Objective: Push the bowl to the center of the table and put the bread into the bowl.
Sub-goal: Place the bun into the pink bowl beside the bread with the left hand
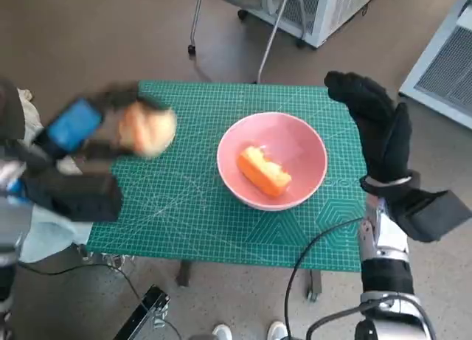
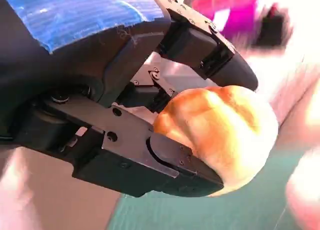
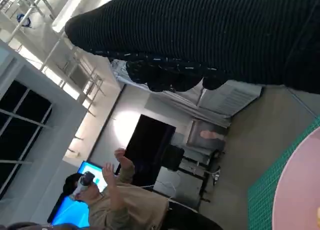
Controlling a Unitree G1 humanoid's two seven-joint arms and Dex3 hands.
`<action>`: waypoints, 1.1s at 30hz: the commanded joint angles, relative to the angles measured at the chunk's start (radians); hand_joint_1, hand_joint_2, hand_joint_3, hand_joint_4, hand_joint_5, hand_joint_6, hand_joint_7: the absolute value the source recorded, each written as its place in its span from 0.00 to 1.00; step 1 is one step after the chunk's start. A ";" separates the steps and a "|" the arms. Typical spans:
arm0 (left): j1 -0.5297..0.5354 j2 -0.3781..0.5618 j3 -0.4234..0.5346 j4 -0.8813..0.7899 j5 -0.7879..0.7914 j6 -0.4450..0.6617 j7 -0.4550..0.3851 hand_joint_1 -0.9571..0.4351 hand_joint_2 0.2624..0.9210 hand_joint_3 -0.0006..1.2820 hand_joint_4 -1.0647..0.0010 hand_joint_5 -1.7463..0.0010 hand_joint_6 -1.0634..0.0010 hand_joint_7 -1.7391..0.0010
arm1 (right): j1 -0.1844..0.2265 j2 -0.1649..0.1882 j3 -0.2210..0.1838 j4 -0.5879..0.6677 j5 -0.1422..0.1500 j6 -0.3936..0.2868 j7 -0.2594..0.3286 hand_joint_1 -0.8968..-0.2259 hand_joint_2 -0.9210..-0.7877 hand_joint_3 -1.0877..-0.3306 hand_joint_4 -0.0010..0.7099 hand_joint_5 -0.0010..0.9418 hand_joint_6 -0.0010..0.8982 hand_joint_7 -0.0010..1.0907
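Green gridded surface (image 1: 184,222) carries a pink round bowl (image 1: 299,144) holding an orange bread piece (image 1: 263,172), while the left robot hand (image 1: 77,126) grasps a golden bread roll (image 1: 149,130) and the right robot hand (image 1: 380,126) hangs released, fingers apart.

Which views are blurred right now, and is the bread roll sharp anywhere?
Head view: left hand and bread roll smeared by motion; bowl crisp. Left wrist view: roll sharp, background streaked. Right wrist view: right hand sharp, bright glare from ceiling lights.
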 commanded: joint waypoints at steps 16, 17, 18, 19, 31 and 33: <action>-0.368 -0.327 -0.277 0.365 0.138 -0.156 0.111 0.69 1.00 0.06 0.46 0.31 0.31 0.35 | 0.011 -0.003 0.010 0.007 -0.016 -0.013 -0.011 0.76 0.71 0.44 0.68 0.05 0.18 0.81; -0.380 -0.339 -0.289 0.388 0.149 -0.161 0.118 0.69 1.00 0.06 0.46 0.30 0.32 0.35 | 0.012 -0.004 0.010 0.006 -0.016 -0.014 -0.012 0.76 0.70 0.45 0.68 0.05 0.18 0.81; -0.392 -0.353 -0.304 0.417 0.160 -0.169 0.127 0.69 1.00 0.06 0.46 0.30 0.32 0.34 | 0.013 -0.004 0.010 0.004 -0.016 -0.013 -0.012 0.76 0.69 0.45 0.68 0.05 0.18 0.81; -0.402 -0.363 -0.313 0.438 0.167 -0.175 0.133 0.69 1.00 0.06 0.46 0.30 0.32 0.34 | 0.014 -0.005 0.011 0.002 -0.016 -0.013 -0.013 0.75 0.68 0.45 0.68 0.05 0.18 0.81; -0.462 -0.471 -0.389 0.660 0.186 -0.190 0.136 0.69 1.00 0.13 0.53 0.22 0.44 0.31 | 0.030 -0.012 0.005 -0.011 -0.014 -0.013 -0.023 0.75 0.61 0.48 0.68 0.05 0.18 0.80; -0.458 -0.491 -0.390 0.677 0.173 -0.147 0.092 0.68 0.99 0.15 0.59 0.30 0.55 0.34 | 0.033 -0.014 0.003 -0.013 -0.017 -0.015 -0.030 0.75 0.61 0.48 0.68 0.05 0.18 0.80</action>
